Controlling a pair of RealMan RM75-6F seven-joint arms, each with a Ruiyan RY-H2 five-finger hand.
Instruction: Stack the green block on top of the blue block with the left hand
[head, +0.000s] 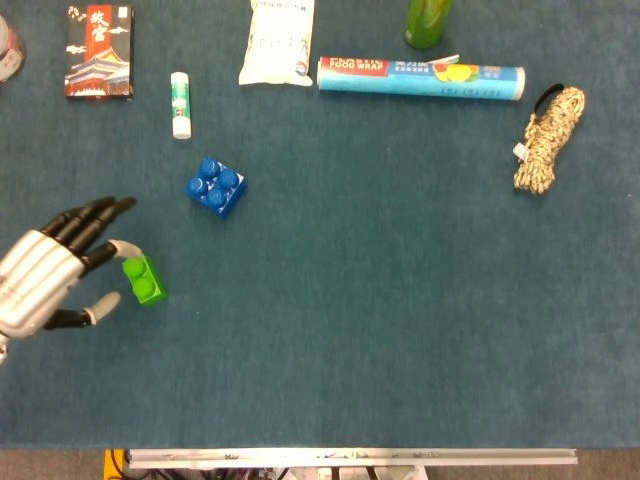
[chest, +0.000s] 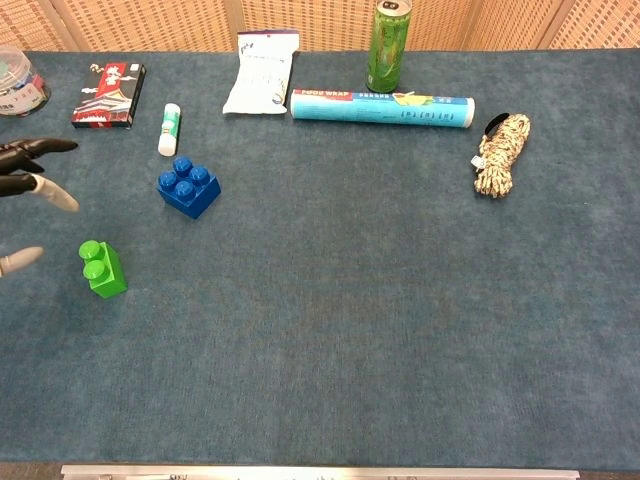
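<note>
place: lab-style tabletop; evidence: blue felt table (chest: 400, 330); woven screen (chest: 150, 20) behind

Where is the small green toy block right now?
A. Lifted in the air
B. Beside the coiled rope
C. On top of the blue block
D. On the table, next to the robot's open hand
D: the small green toy block lies on the blue-green table cloth, with the left hand open beside it.
</note>
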